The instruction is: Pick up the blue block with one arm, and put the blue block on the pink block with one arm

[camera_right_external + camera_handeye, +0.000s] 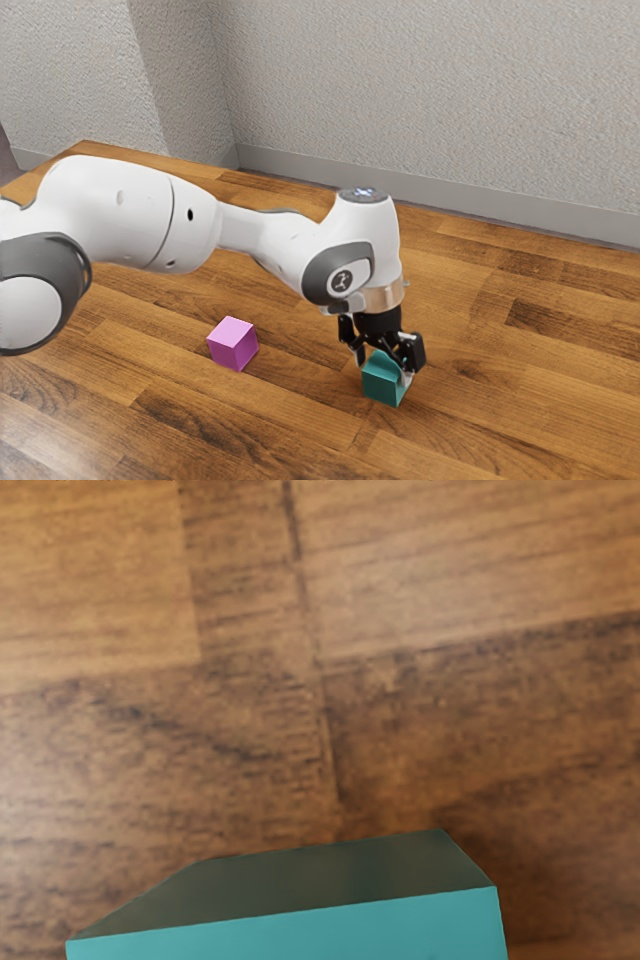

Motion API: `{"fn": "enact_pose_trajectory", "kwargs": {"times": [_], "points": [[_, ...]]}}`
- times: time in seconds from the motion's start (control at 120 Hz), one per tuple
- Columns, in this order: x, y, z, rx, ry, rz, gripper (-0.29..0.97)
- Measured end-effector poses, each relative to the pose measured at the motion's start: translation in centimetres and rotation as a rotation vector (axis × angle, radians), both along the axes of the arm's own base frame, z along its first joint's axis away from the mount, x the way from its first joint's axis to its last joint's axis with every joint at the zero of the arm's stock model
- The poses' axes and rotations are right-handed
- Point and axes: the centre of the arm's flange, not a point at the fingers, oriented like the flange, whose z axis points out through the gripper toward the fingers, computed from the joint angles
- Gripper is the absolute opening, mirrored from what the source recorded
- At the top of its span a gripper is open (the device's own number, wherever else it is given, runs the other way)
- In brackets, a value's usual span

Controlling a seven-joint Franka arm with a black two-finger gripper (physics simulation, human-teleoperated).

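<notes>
The blue block (384, 384), teal in colour, sits on the wooden floor right of centre in the exterior view. My gripper (385, 365) has come straight down over it, one black finger on each side of the block's top, but it is not yet shut on the block. The block's underside seems to rest on the floor. The wrist view has the same blue block (300, 910) large and close just under the hand. The pink block (232, 342) stands alone on the floor, toward the exterior view's left of the gripper and well apart from it.
Wooden floor (520, 400) stretches around both blocks. A grey textured wall (450, 90) with a baseboard runs along the back. My white arm (150, 220) comes in from the exterior view's left, passing above and behind the pink block.
</notes>
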Motion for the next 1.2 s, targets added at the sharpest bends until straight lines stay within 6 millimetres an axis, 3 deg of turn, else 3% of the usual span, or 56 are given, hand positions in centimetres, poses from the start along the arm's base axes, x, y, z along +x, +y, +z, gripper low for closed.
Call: {"fn": "enact_pose_trajectory", "kwargs": {"times": [0.375,0.567,0.725,0.908,1.05,1.2], "points": [[0.2,-0.2,-0.4,-0.007,-0.006,0.006,0.67],[0.3,-0.2,-0.4,-0.009,-0.008,0.011,0.61],[0.3,-0.2,-0.2,-0.012,-0.008,0.024,0.46],[0.4,-0.2,-0.1,-0.014,-0.01,0.037,0.41],[0.6,0.1,1.6,-0.016,-0.03,0.048,0.37],[0.1,2.7,6.5,-0.003,-0.084,0.078,0.34]]}}
